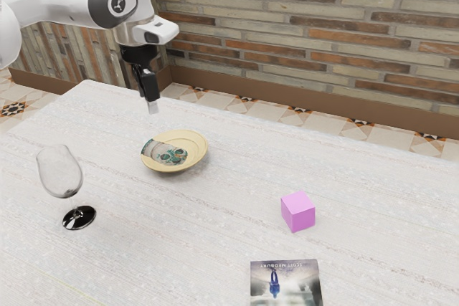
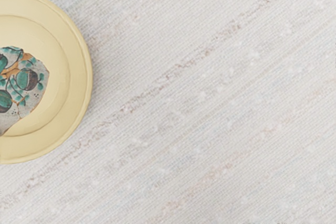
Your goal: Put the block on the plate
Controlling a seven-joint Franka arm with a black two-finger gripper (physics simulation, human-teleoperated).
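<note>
Looks slantwise down over the table (image 1: 179, 249) to the brick wall (image 1: 308, 34) from one side, straight down and closer in the wrist view, sharing part of the plate (image 1: 199, 150).

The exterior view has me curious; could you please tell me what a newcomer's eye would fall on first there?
Probably the pink block, vivid against the pale table, close to the book. Next might come the yellowish plate with its green pattern, near the table's far side, and the clear wine glass toward the exterior view's left.
</note>
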